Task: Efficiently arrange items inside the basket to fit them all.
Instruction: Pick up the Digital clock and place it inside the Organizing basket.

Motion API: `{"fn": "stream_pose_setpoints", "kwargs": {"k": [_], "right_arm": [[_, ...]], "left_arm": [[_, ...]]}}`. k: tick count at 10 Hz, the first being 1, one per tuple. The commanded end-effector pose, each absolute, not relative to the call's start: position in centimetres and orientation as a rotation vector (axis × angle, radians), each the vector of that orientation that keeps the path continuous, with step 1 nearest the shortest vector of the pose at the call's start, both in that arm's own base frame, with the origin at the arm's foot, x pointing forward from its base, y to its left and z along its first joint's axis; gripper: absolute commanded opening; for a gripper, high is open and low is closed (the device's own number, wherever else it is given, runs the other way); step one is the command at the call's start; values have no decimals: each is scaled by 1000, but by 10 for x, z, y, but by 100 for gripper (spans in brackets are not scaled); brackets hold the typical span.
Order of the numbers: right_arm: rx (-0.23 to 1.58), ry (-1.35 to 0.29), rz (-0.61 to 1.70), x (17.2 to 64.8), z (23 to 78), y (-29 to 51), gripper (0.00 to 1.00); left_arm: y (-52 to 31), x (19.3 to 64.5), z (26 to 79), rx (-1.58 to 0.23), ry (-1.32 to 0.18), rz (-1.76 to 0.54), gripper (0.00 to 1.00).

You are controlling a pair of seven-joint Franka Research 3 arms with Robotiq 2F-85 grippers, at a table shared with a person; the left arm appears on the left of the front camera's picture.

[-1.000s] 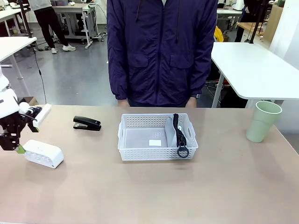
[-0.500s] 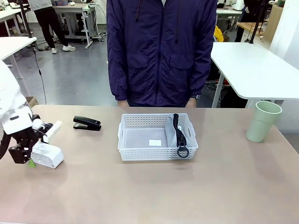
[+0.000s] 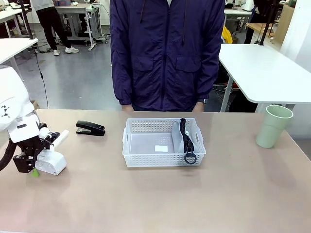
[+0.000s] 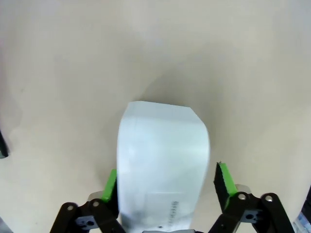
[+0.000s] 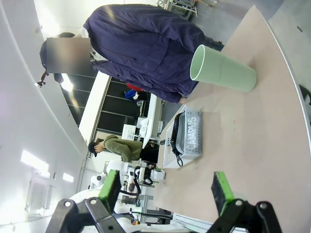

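Left arm (image 3: 12, 97): white, wrist bent downward.
Left gripper (image 4: 166, 180): pointing straight down, jaws wide, green pads (image 4: 222, 178) well apart.
Right gripper (image 5: 166, 190): wrist rolled sideways, jaws spread wide.

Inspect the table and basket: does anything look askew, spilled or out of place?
The grey pouch stands on edge in the white basket, near its right end, its black strap hanging over the front rim. Nothing looks spilled or damaged.

Lab with white worktables (image 3: 265, 68)
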State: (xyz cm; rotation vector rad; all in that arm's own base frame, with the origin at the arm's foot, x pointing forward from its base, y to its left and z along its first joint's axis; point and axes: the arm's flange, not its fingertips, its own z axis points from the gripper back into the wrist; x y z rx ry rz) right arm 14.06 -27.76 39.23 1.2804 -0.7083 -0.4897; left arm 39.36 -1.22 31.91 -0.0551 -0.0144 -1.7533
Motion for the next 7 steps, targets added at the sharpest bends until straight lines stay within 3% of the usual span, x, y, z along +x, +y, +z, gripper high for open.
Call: {"fn": "stream_pose_setpoints", "kwargs": {"k": [1, 2, 3, 4, 7], "right_arm": [[1284, -748, -473, 141, 395, -279, 100], [1284, -748, -473, 141, 395, -279, 100], [1284, -748, -473, 141, 395, -279, 100], [1284, -748, -473, 141, 395, -279, 100], [1284, -748, -473, 141, 395, -279, 100]], "left_arm": [[-13, 389, 320, -61, -2, -1740, 40], [-13, 390, 320, -59, -3, -1740, 0], [-13, 389, 320, -52, -3, -1738, 35], [-13, 390, 320, -46, 2, -1735, 0], [-10, 389, 329, -59, -29, -1658, 0]]}}
